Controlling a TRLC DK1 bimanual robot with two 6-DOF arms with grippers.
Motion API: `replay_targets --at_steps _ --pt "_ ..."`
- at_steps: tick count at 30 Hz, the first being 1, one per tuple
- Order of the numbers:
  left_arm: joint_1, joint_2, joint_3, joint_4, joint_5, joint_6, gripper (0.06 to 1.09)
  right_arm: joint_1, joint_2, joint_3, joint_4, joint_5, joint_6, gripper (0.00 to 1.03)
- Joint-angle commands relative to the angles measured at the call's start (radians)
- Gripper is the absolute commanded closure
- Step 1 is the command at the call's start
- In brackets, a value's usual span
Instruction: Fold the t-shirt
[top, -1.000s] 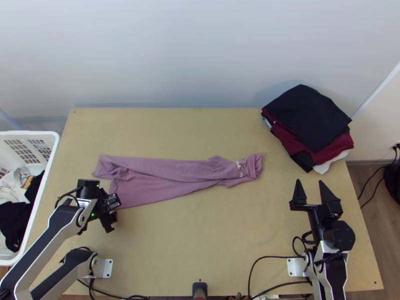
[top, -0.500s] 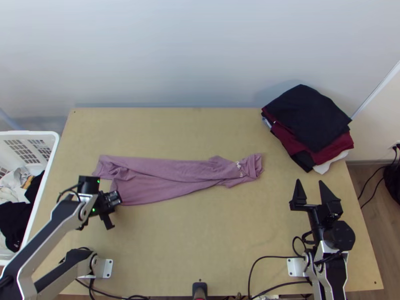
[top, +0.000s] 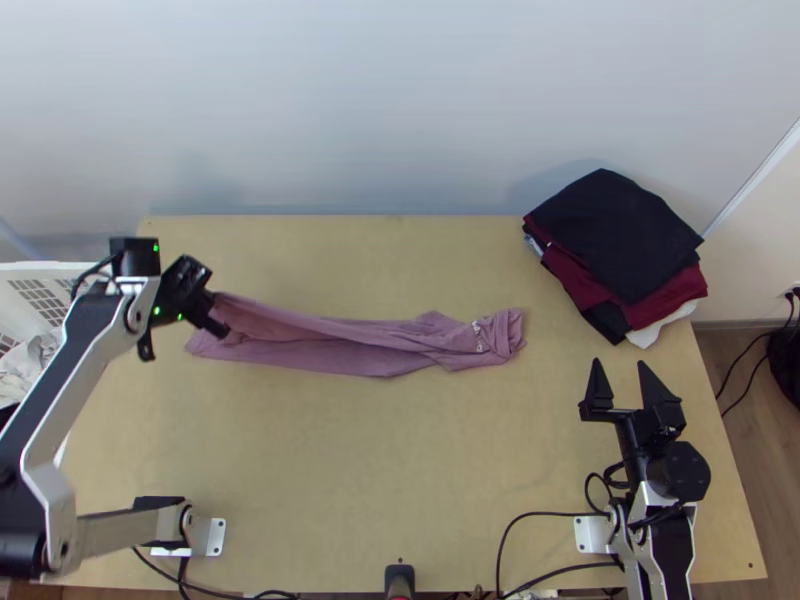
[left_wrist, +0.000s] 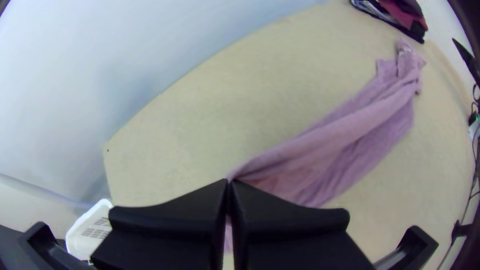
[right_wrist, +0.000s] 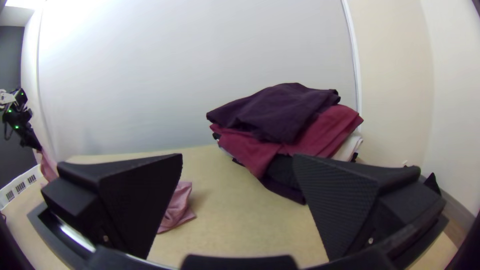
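Now your left hand (left_wrist: 229, 183) pinched a raised end of the t-shirt (top: 350, 342), the rest lying long and narrow across the worktop (top: 400, 470), stretching rightward from that grip. Your left was the nearer; your right hand (top: 620, 364) stood spread, well apart from the bunched end. Since the earlier frames, your left had carried that end away from you, so you likely needed to lower it next.
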Motion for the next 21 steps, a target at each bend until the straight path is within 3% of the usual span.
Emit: replay_targets --at_steps 1,8,10,21 --pt "0.007 0.087 0.049 0.021 0.005 -0.090 1.05 -0.006 -0.003 -0.010 -0.006 0.003 -0.013 0.03" --pt "-0.005 0.215 0.147 0.074 0.005 -0.229 1.05 -0.005 -0.003 -0.010 -0.006 0.003 0.001 0.03" --pt "-0.005 0.263 0.183 0.093 -0.004 -0.252 1.05 0.023 -0.003 -0.010 -0.006 0.003 0.073 0.03" --pt "0.027 0.611 0.574 0.084 -0.084 -0.495 1.05 0.175 -0.003 -0.010 -0.006 0.003 0.089 0.03"
